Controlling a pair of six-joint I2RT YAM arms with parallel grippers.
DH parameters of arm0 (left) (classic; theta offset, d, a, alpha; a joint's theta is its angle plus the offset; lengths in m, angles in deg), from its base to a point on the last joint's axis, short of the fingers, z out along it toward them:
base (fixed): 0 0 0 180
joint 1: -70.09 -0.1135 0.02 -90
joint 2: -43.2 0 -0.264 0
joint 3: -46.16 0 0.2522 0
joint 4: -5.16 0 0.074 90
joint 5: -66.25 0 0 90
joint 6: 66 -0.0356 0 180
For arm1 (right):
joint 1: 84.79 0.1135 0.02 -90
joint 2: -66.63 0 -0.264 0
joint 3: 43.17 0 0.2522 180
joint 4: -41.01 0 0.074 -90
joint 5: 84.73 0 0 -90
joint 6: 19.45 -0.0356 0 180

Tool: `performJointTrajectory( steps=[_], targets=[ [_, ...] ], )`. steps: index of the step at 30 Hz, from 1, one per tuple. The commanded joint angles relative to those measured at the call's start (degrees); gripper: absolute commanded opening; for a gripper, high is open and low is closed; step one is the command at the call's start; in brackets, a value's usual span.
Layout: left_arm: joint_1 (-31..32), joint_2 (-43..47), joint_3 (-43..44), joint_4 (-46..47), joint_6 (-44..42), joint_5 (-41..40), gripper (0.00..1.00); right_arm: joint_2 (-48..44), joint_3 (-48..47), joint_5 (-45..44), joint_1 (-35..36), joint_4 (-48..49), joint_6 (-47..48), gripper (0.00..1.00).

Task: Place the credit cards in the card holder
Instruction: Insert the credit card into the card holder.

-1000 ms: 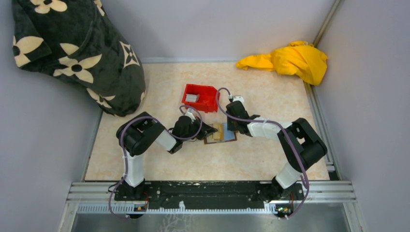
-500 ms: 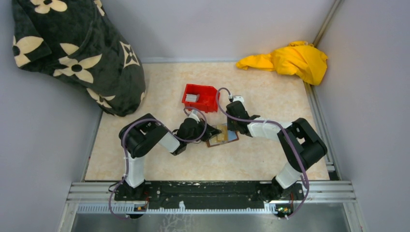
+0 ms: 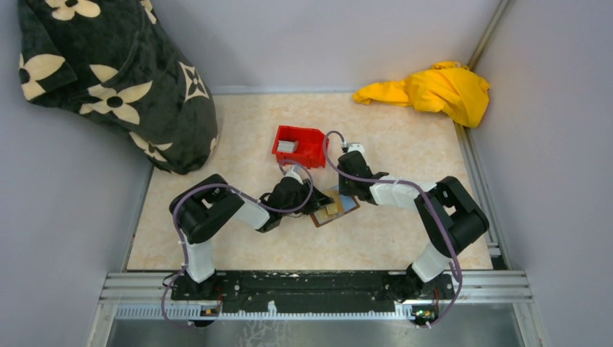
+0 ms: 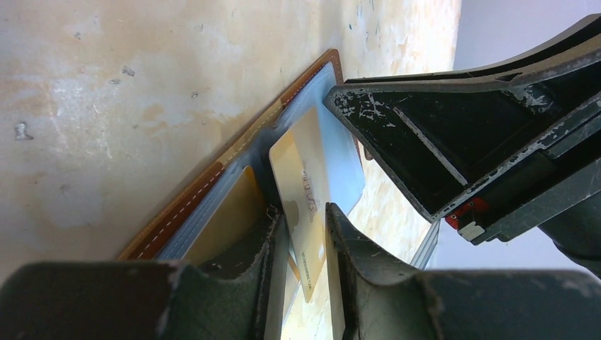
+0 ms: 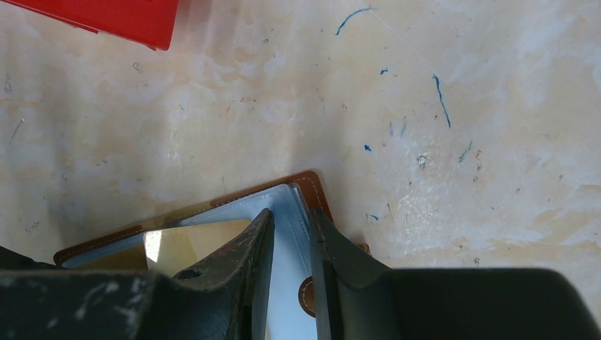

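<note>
My left gripper is standing with its fingers slightly apart either side of a gold card (nothing pinched). The card is lying on the open wallet. My right gripper is straddling the wallet's far edge, and I cannot tell whether it is pinching. A red bin is sitting beyond.

Non-task stuff: red bin sits mid-table, towards the back, with a small grey item inside. Big black fabric bundle with cream flower print fills the far-left corner, leaning on the wall. Crumpled yellow cloth lies in the far-right corner. Table top is beige, marbled, scuffed, with blue pen marks in the right wrist view. A metal rail runs along the near edge.
</note>
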State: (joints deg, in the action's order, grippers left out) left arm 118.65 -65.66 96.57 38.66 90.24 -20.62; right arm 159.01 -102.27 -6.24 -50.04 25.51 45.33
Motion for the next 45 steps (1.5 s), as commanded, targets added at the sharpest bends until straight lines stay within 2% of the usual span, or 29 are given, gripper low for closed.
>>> performJointTrajectory(
  steps=[1, 8, 14, 17, 26, 33, 38, 45],
  targets=[
    [0.56, 1.27, 0.02, -9.08, -2.97, -2.37, 0.34, -0.68, 1.11, 1.99, 0.77, -1.98, -0.45, 0.26],
    [0.51, 2.36, 1.18, -13.43, -4.2, -2.7, 0.4, -4.55, 0.78, 1.3, 0.77, -2.48, 0.74, 0.27],
    [0.54, 2.05, 2.6, -17.0, -5.03, -2.64, 0.43, -8.9, 0.65, -2.04, 0.77, -4.84, 1.51, 0.31],
    [0.57, 1.67, 3.56, -19.01, -5.78, -2.92, 0.44, -11.05, 0.77, -3.37, 0.77, -6.08, 1.87, 0.35],
    [0.53, 1.16, 5.84, -24.14, -8.0, -3.49, 0.45, -17.39, 4.27, -6.52, 0.78, -10.6, 0.7, 0.36],
    [0.5, 0.18, 8.28, -29.53, -9.12, -3.48, 0.46, -20.47, 7.41, -6.82, 1.86, -12.66, -1.17, 0.32],
    [0.55, 0.53, 8.74, -33.21, -9.36, -4.71, 0.46, -20.32, 8.95, -6.38, 2.96, -12.08, -2.31, 0.25],
    [0.51, 0.64, 10.04, -37.12, -10.23, -5.45, 0.46, -18.61, 10.63, -5.81, 3.06, -10.23, -2.92, 0.2]
  ],
)
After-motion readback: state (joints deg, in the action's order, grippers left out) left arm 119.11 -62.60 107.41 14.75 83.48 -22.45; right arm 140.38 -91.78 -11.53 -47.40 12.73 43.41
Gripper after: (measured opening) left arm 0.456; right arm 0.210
